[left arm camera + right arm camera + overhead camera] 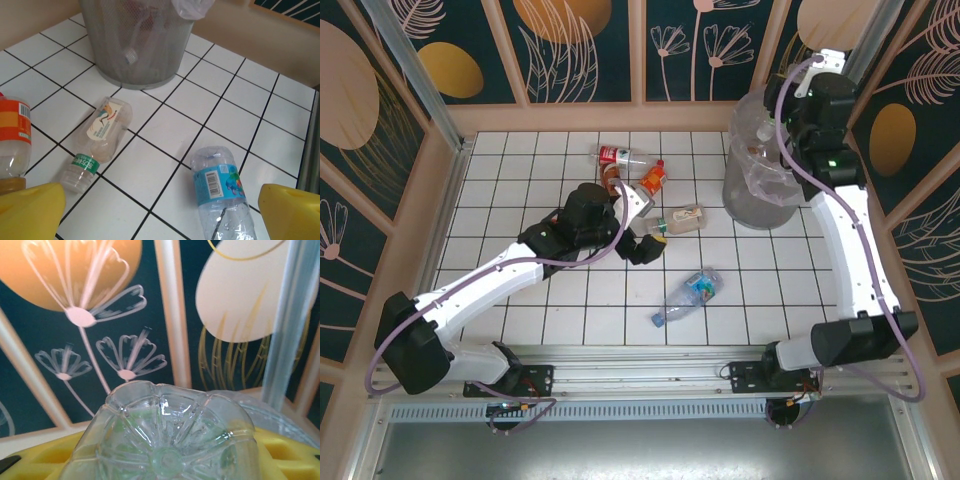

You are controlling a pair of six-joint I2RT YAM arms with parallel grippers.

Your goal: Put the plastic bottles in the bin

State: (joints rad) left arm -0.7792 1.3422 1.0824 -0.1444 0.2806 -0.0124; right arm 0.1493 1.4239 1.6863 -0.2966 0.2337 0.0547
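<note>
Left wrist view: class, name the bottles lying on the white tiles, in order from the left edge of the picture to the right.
orange-label bottle → cream-label bottle with a green band → blue-label bottle

Lab booth: gridded table (770, 300), painted panels (582, 55)

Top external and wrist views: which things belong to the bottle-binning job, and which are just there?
Job: bin; red-label bottle; orange-label bottle; beige-label bottle; blue-label bottle; clear bottle, base-on to the right wrist camera.
Just there: floral wall panels; tiled tabletop.
</note>
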